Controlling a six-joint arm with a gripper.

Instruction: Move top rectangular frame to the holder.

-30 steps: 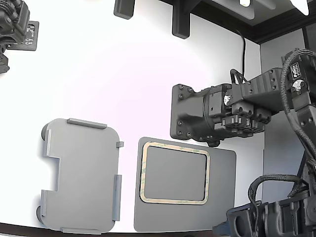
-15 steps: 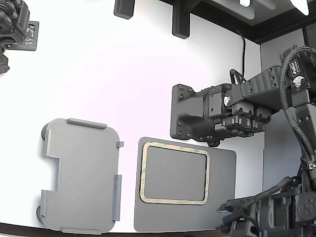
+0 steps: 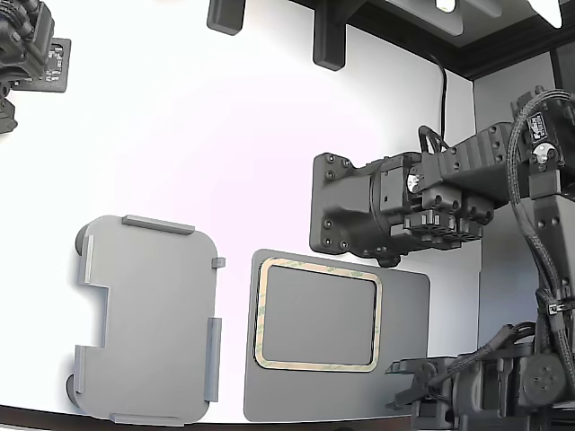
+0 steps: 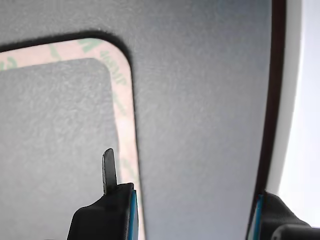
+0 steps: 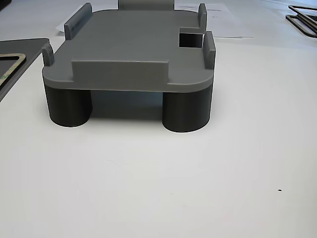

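The top rectangular frame (image 3: 316, 313), a thin tan-olive outline with an open centre, lies flat on a dark grey mat (image 3: 402, 310). The wrist view shows one rounded corner and a side of the frame (image 4: 123, 95) close up. My gripper (image 4: 185, 192) hovers low over the mat, open, with nothing between its fingers. One thin-tipped finger (image 4: 108, 167) stands just inside the frame's side rim; the other finger is near the mat's edge. In the exterior view my gripper (image 3: 402, 395) sits at the mat's near right corner. The light grey holder (image 3: 148, 323) stands to the exterior view's left, bare, and shows on round feet (image 5: 133, 49).
A second arm with a black plate (image 3: 341, 206) hangs over the table just behind the mat. Dark fixtures (image 3: 328, 40) stand at the table's back, and another device (image 3: 27, 54) is at the exterior view's far left. White table (image 3: 225, 153) spreads behind the holder.
My arm at the exterior view's lower right has crept leftward toward the mat's near right corner. The frame, mat, holder and second arm have not moved.
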